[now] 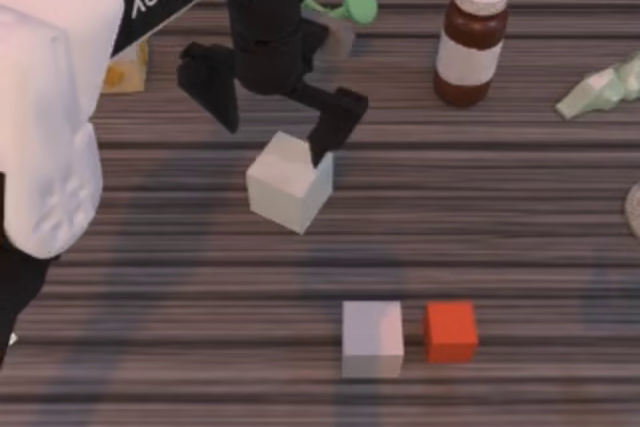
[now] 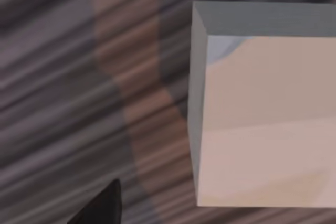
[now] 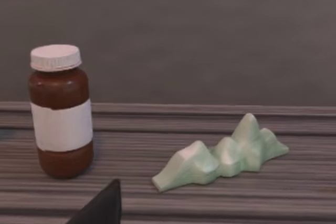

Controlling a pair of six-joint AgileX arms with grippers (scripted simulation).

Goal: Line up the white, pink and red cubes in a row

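The off-white cube point(image 1: 290, 185), the largest, sits skewed at the table's middle. My left gripper point(image 1: 274, 141) hangs open just behind it; one black finger point(image 1: 328, 135) reaches the cube's far top corner and the other point(image 1: 215, 97) stands off to the left. In the left wrist view the white cube point(image 2: 262, 119) looms close, beside one dark fingertip point(image 2: 102, 208). Near the front, the pale pink cube point(image 1: 372, 339) and the smaller red cube point(image 1: 451, 332) stand side by side, a narrow gap apart. My right gripper point(image 3: 152, 216) is parked outside the top view, open and holding nothing.
A brown bottle point(image 1: 470, 39) with a white cap stands at the back right, and a pale green jagged piece point(image 1: 600, 92) lies to its right. A green round-headed object point(image 1: 352, 5) lies at the back. A cream cube with orange patterns point(image 1: 128, 69) peeks out under my left arm.
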